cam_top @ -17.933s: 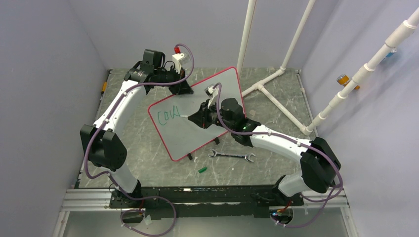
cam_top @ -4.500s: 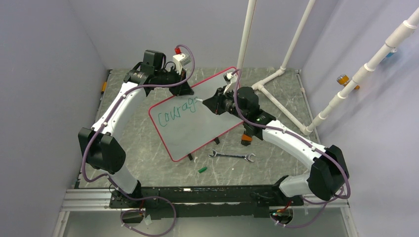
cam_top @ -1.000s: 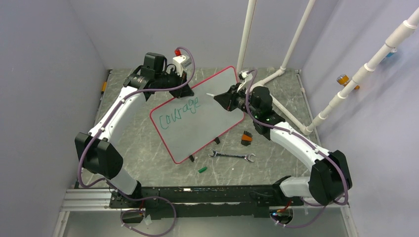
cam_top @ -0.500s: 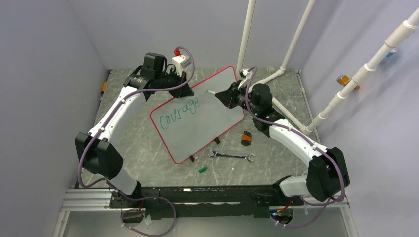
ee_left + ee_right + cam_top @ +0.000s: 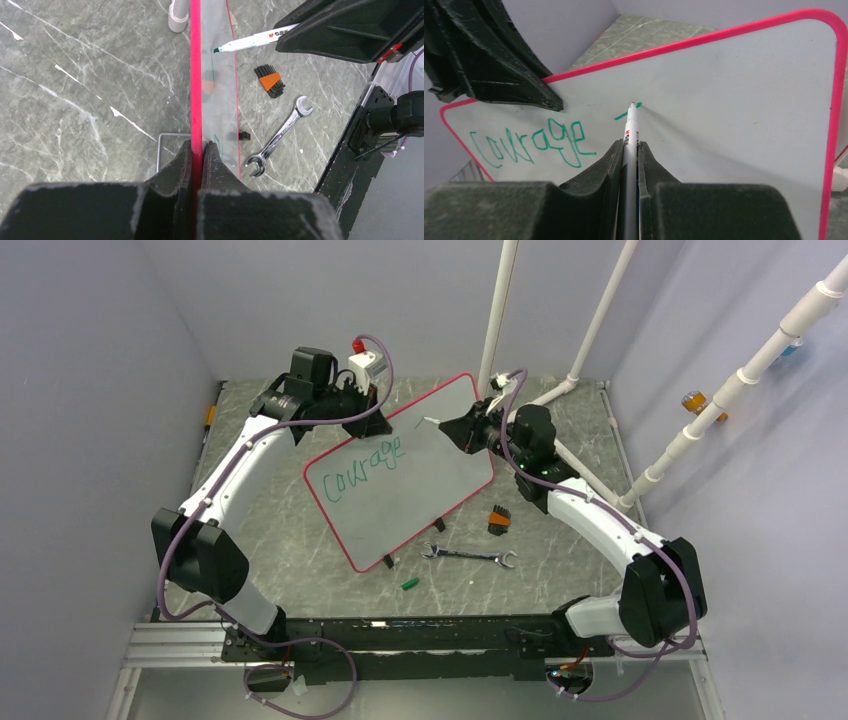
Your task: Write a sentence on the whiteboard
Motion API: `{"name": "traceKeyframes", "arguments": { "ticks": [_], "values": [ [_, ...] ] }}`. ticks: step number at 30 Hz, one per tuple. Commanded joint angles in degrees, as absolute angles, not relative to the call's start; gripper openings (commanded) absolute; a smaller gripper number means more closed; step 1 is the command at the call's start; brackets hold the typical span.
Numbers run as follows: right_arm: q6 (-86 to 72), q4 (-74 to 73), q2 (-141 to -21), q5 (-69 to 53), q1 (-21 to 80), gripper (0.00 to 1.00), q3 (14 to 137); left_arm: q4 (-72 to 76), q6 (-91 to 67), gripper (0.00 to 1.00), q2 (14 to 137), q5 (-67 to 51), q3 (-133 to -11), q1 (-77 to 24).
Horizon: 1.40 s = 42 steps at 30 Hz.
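One word of the sentence point(image 5: 531, 145) done; right gripper point(image 5: 629, 147), clamping the marker point(image 5: 630, 125), is starting "to" on the whiteboard point(image 5: 420, 490), left gripper point(image 5: 196, 150) pinching its rim point(image 5: 195, 75). Next, I reckon: steady downstroke.

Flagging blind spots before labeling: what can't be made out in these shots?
Top external: whether the marker tip touches the whiteboard, too small.
Left wrist: the sentence unreadable, whiteboard seen edge-on; marker's rear hidden by the right fingers.
Right wrist: whiteboard's lower part hidden behind the right fingers.
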<state>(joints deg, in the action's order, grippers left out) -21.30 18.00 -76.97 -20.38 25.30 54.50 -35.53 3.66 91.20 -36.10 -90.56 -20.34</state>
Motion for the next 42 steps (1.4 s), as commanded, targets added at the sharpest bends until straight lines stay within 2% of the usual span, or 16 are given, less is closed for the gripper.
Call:
{"name": "traceKeyframes", "arguments": {
  "ticks": [1,19,42],
  "values": [
    [-23.06,20.57,-74.07,-23.64,25.06,0.00,56.66,-39.06,9.72,0.00,91.86,-29.25,-88.00,-21.00],
    [-23.56,22.50,-80.50,-23.33,25.05,0.00,59.33,-38.41,9.29,0.00,91.18,-30.06,-87.46,-21.00],
    [-22.26,19.13,-75.13,-21.82,25.13,0.00,49.70,-38.80,9.21,0.00,89.83,-30.17,-87.68,-21.00]
  ]
}}
